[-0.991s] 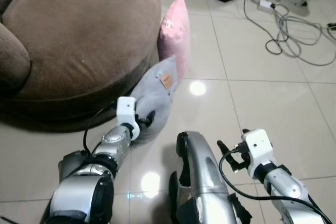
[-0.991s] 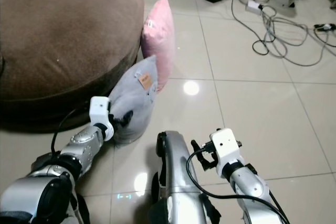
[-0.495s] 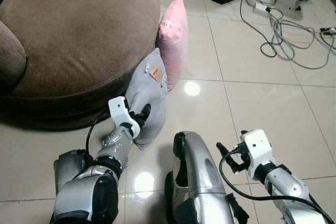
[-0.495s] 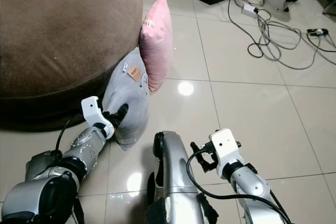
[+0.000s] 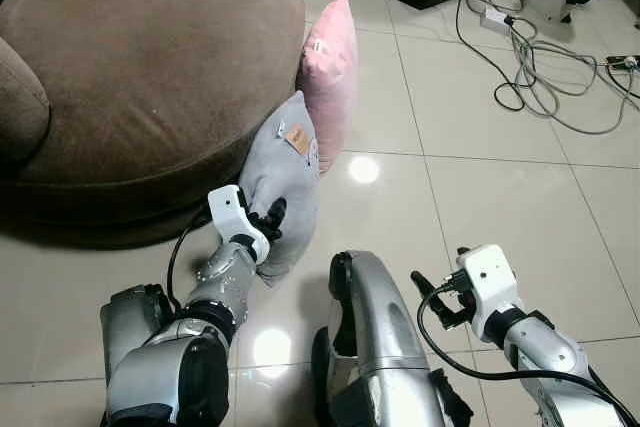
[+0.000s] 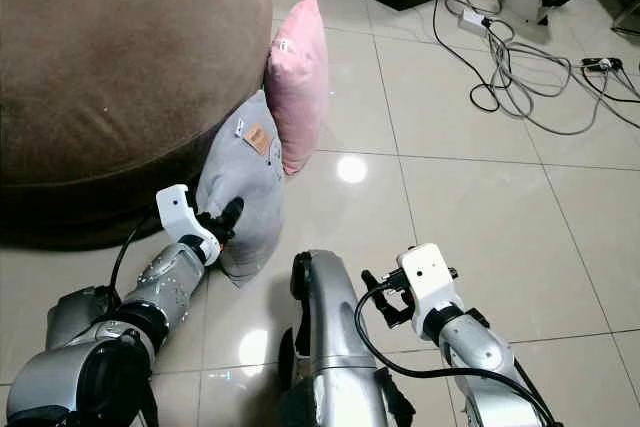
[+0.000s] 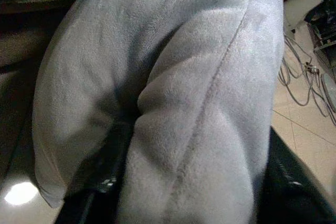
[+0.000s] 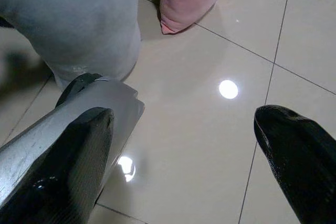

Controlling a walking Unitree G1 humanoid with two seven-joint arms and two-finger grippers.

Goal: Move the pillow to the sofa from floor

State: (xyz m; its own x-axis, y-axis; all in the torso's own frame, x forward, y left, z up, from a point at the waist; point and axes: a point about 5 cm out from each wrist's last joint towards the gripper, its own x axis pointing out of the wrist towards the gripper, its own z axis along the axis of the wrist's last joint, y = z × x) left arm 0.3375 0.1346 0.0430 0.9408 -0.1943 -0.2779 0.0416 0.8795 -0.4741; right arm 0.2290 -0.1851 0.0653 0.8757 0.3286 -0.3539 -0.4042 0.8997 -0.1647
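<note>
Tiled floor [image 5: 480, 207], grey pillow [image 5: 285, 177] between open left gripper [image 5: 268, 227] fingers

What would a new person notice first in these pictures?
First, the left hand open around the lower part of the grey pillow, which leans against the brown sofa on the tiled floor. A pink pillow stands right behind it, also against the sofa. The right hand hangs open over bare tiles, and cables lie farther back.

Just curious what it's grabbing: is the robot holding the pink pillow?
No, the left gripper is open around the grey pillow; the pink pillow leans untouched.
</note>
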